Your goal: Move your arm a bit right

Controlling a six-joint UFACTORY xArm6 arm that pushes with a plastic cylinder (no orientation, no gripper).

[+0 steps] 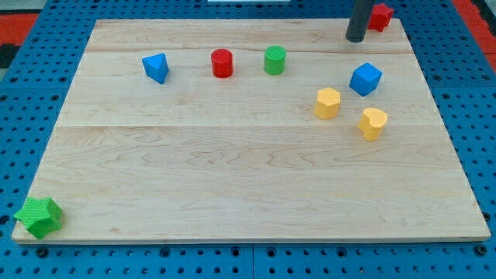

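— What am I sliding across?
— A pale wooden board [256,178], smooth with visible grain, on a blue perforated plate [480,101].
— And my tip [355,39]?
— Dark, matt rod. The blue cube [366,78] looks like smooth, matt plastic.

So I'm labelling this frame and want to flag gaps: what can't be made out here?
- Red block at the view's top right: my dark rod covers its left part, so its shape is unclear.
- My tip: whether it touches that block cannot be told.
- Rod above: cut by the view's top edge.
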